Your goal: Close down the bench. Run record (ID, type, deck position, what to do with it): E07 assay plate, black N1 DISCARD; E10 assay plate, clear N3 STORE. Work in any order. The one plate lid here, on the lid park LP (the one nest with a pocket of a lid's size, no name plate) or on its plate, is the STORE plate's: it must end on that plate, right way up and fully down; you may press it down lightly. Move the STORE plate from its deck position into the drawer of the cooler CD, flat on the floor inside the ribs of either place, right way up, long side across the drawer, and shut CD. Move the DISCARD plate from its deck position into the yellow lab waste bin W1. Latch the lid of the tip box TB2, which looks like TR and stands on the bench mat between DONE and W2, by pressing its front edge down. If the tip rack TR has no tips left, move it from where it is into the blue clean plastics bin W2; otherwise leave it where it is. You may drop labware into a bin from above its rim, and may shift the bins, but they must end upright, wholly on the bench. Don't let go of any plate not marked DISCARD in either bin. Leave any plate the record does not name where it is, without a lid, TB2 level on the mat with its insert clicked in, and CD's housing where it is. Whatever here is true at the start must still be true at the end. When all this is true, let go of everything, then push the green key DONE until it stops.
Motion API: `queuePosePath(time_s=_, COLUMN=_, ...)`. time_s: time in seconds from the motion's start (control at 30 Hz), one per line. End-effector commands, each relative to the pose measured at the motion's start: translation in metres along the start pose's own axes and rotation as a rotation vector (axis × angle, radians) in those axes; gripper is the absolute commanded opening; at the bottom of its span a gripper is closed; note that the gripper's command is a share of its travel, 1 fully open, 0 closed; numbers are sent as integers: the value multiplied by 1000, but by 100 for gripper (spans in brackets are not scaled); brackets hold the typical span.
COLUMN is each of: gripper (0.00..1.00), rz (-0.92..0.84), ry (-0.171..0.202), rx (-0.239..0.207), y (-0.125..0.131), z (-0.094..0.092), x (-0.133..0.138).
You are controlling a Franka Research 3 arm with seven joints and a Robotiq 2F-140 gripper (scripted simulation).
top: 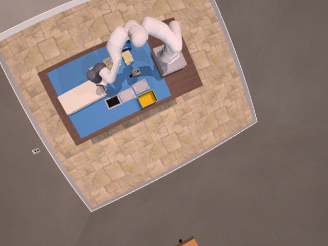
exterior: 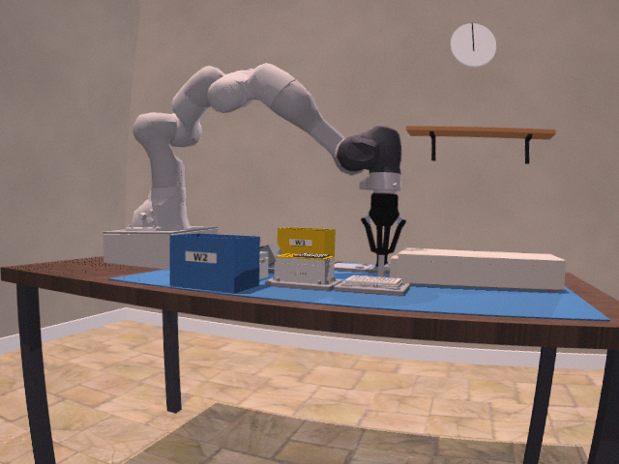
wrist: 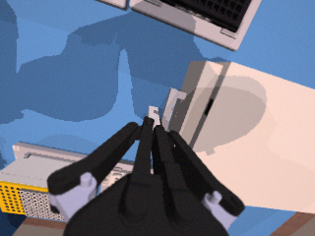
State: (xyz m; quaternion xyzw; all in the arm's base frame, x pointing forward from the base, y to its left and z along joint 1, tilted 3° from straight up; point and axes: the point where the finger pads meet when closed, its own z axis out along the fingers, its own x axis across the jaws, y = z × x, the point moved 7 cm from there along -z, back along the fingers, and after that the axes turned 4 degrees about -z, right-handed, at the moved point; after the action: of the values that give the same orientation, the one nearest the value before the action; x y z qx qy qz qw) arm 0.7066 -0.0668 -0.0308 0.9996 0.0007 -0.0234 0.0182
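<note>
From where I stand, the gripper [exterior: 383,253] hangs at frame centre with its jaws pressed fully together and gripping nothing, fingertips down at the left end face of the cooler [exterior: 480,270], whose drawer front looks flush. In the top view the black plate [top: 113,101] sits centre-left in its nest, and the yellow bin [top: 147,98] stands to its right.

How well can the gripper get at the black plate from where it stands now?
Probably yes: the shut, empty gripper hangs by the cooler's end, and the black plate lies uncovered close by, nothing above it.
</note>
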Motion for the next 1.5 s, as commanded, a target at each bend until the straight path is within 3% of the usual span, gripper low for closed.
queuePosePath(time_s=0.0, gripper=0, rz=-6, ry=8, rx=0, y=-1, z=-3, x=3)
queuePosePath(time_s=1.47, gripper=0, rz=-6, ry=8, rx=0, y=-5, z=-2, x=-49)
